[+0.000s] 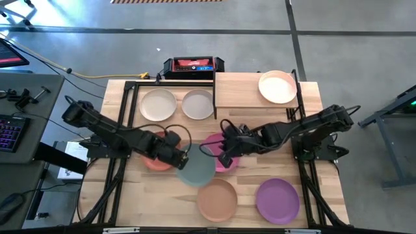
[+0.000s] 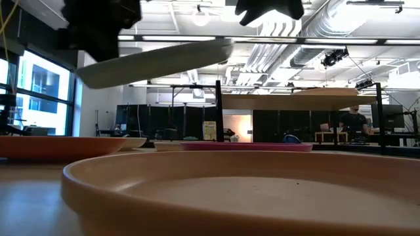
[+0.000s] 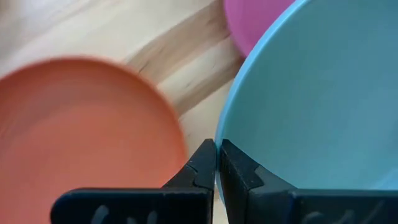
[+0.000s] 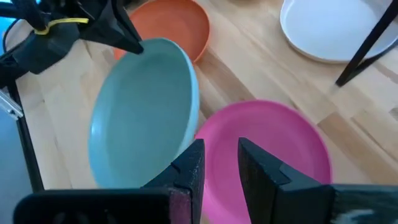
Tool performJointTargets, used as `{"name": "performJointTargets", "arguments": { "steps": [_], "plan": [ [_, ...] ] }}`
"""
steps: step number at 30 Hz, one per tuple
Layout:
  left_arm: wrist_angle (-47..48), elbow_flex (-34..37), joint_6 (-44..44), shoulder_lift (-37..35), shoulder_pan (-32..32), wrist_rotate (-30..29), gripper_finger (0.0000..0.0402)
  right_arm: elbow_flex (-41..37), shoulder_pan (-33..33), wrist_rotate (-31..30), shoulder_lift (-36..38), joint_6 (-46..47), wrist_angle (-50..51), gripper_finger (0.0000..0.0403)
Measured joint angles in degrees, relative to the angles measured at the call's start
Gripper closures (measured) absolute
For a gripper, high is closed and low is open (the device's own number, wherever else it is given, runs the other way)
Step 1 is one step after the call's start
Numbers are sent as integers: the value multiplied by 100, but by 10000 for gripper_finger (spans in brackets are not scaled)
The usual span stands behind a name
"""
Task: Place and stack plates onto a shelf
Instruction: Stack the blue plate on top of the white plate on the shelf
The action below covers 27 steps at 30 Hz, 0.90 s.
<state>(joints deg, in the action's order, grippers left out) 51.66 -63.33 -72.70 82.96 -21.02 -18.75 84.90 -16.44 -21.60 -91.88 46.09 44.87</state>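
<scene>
Plates lie across the light-wood table (image 1: 140,195), and one of them is off the surface: the left gripper (image 1: 180,156), just left of the centre of the high view, is clamped on the rim of the teal plate (image 1: 197,168). The left wrist view shows its fingertips (image 3: 205,163) pinched together on that rim, and the low view shows the plate tilted in the air at the upper left of the frame. Directly left of the teal plate the orange-red plate (image 1: 155,161) rests on the table, partly hidden under the left arm.

The right gripper (image 1: 227,156) is just right of centre, over the magenta plate (image 1: 221,151), which lies flat beside the teal one. In the right wrist view its fingers (image 4: 189,168) stand slightly apart with nothing between them.

The shelf (image 1: 244,91) sits at the upper right of the tabletop and carries the pale peach plate (image 1: 277,87) on its right half. Left of the shelf, the two off-white plates (image 1: 158,104) lie side by side on the table. At the lower centre are the tan plate (image 1: 217,199) and, to its right, the purple plate (image 1: 277,201).
</scene>
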Motion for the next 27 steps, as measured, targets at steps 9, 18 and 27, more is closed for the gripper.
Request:
{"name": "performJointTargets", "arguments": {
  "steps": [9, 18, 27],
  "plan": [
    [-275, -7, 503, 0, 469, 5, 401, 0, 340, 435, 0, -357, -11, 314],
    [-340, -11, 547, 2, 724, 8, 401, 7, 558, 434, -124, -242, -44, 289],
    [-332, -13, 594, 4, 907, 7, 401, 7, 555, 619, -549, 18, 88, 290]
  ]
}}
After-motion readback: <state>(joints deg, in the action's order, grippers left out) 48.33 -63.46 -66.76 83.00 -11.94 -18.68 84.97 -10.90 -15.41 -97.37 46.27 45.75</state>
